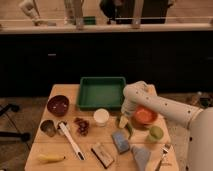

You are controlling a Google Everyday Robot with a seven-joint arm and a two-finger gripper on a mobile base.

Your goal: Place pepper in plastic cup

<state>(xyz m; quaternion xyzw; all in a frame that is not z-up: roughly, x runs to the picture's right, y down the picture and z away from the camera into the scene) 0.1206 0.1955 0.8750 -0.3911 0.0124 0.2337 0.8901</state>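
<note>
Gripper (123, 122) points down at the wooden table (60, 146), between the white cup (101, 116) and the orange bowl (144, 115), at the end of the white arm (165, 106) that reaches in from the right. Whether it is open or closed cannot be told. The pepper (129, 128), dark green and curved, sits right at the gripper's tip; whether it is gripped is unclear. The plastic cup (155, 133), light green, stands upright near the pepper on its right, just below the orange bowl. Behind lies 1 green tray (102, 93). A blue sponge (120, 141) lies in front of the gripper.
</note>
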